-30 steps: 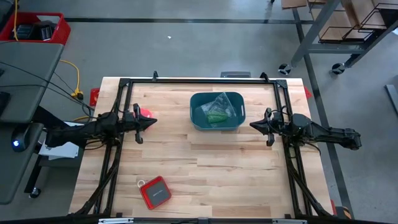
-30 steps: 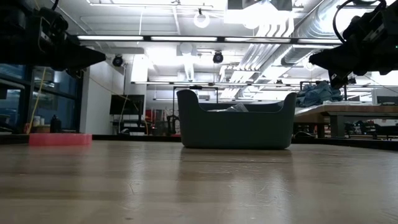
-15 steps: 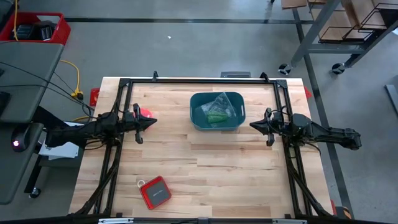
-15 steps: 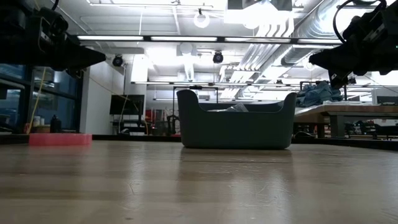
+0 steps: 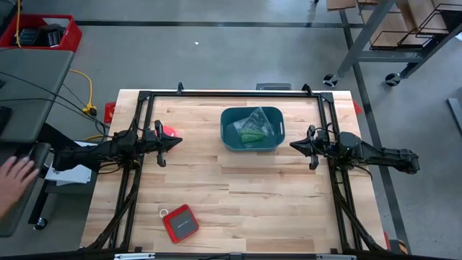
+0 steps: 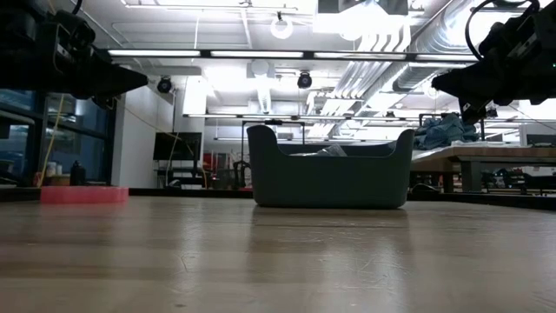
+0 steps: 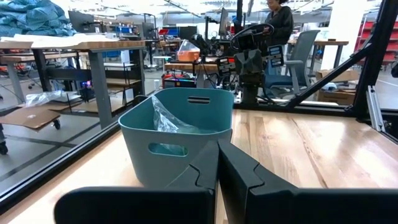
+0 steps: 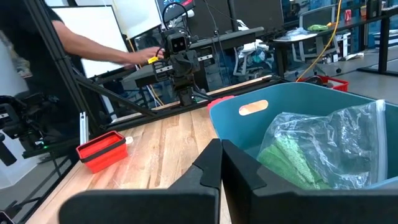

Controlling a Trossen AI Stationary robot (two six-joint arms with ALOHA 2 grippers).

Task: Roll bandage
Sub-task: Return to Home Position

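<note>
On the light wooden table (image 5: 238, 188), seen from above, the left arm (image 5: 101, 152) and the right arm (image 5: 375, 153) come in from the two sides and point toward each other, well apart. The left gripper (image 5: 175, 142) hangs over the left part of the table. Its wrist view shows the two fingers (image 7: 239, 174) pressed together with nothing between them. The right gripper (image 5: 293, 146) hangs over the right part, near the right side of the tub. Its fingers (image 8: 205, 168) are also pressed together and hold nothing. In the low view both grippers are clearly above the table surface.

Between the two grippers, a little toward the far edge, a teal plastic tub (image 5: 224, 131) stands upright, with a handle slot in its wall. Inside it lies a transparent zip bag (image 5: 258, 120), crumpled. The bandage (image 5: 251, 136) is inside this bag, in the tub, as a bright green bundle. Whether it is neatly rolled I cannot tell through the plastic.

Near the front edge, on the left side, a red case (image 5: 180, 222) lies flat on the table, well apart from the tub. A small pink-red object (image 5: 168, 131) rests just beside the left gripper, on its far side. Outside the table, at the left border of the high view, a person's hand (image 5: 16, 180) reaches over a grey desk (image 5: 36, 79)
</note>
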